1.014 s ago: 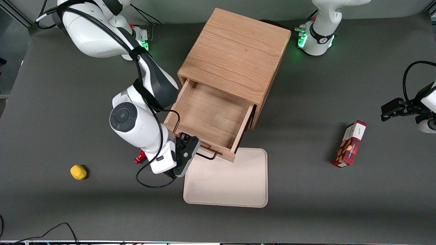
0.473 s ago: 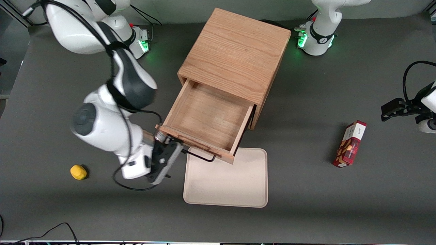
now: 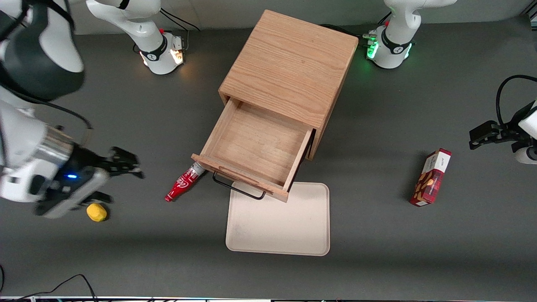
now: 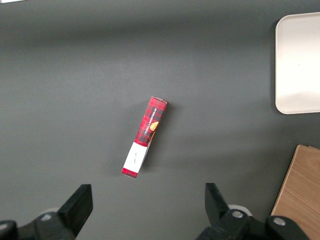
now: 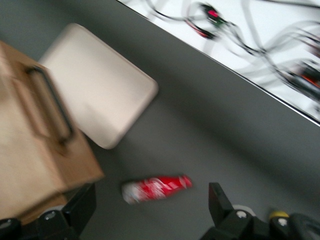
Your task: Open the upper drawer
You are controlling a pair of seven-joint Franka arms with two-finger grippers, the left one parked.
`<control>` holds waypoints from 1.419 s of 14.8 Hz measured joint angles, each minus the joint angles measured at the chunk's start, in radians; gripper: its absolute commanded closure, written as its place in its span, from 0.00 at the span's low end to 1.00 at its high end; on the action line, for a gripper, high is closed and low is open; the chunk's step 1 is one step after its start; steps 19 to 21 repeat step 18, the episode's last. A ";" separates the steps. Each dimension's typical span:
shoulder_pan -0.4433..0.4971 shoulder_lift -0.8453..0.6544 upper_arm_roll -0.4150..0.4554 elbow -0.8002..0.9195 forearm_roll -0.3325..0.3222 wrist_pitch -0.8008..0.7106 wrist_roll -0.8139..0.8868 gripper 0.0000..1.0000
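Observation:
The light oak cabinet (image 3: 289,63) stands mid-table. Its upper drawer (image 3: 256,147) is pulled well out toward the front camera, and its wooden inside holds nothing. The wide black wire handle (image 3: 238,189) sticks out from the drawer front over the tray's edge. The lower drawer is hidden under it. My right gripper (image 3: 119,178) is open and empty, away from the drawer toward the working arm's end of the table, above the table top. The right wrist view shows the drawer front (image 5: 35,150), its handle (image 5: 52,107) and my open gripper (image 5: 150,210).
A red bottle (image 3: 184,184) lies on the table beside the drawer's front corner; it also shows in the right wrist view (image 5: 157,187). A yellow lump (image 3: 96,212) lies near my gripper. A beige tray (image 3: 279,226) lies in front of the drawer. A red box (image 3: 432,178) lies toward the parked arm's end.
My gripper has let go of the drawer handle and swung away toward the working arm's end of the table. The drawer stays pulled out. The red bottle has come fully into view.

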 measured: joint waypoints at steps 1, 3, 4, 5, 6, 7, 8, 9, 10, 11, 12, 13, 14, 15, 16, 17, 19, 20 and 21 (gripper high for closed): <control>-0.013 -0.044 -0.033 -0.052 -0.029 -0.001 0.016 0.00; -0.030 -0.129 -0.086 -0.152 -0.068 0.000 0.090 0.00; -0.043 -0.174 -0.095 -0.206 -0.096 0.003 0.139 0.00; -0.056 -0.223 -0.098 -0.265 -0.119 0.015 0.190 0.00; -0.065 -0.274 -0.099 -0.329 -0.130 0.029 0.233 0.00; -0.070 -0.327 -0.101 -0.398 -0.135 0.053 0.264 0.00; -0.073 -0.376 -0.106 -0.463 -0.138 0.077 0.282 0.00; -0.073 -0.420 -0.120 -0.519 -0.140 0.092 0.291 0.00; -0.074 -0.457 -0.141 -0.562 -0.140 0.099 0.291 0.00; -0.075 -0.484 -0.161 -0.589 -0.140 0.099 0.291 0.00; -0.075 -0.502 -0.180 -0.604 -0.138 0.095 0.291 0.00; -0.076 -0.512 -0.199 -0.606 -0.131 0.087 0.291 0.00; -0.076 -0.515 -0.214 -0.601 -0.118 0.078 0.291 0.00; -0.076 -0.513 -0.223 -0.593 -0.108 0.074 0.291 0.00; -0.076 -0.508 -0.225 -0.583 -0.104 0.072 0.291 0.00; -0.074 -0.500 -0.225 -0.576 -0.101 0.066 0.291 0.00; -0.072 -0.490 -0.225 -0.570 -0.098 0.045 0.291 0.00; -0.072 -0.490 -0.225 -0.570 -0.098 0.045 0.291 0.00; -0.072 -0.490 -0.225 -0.570 -0.098 0.045 0.291 0.00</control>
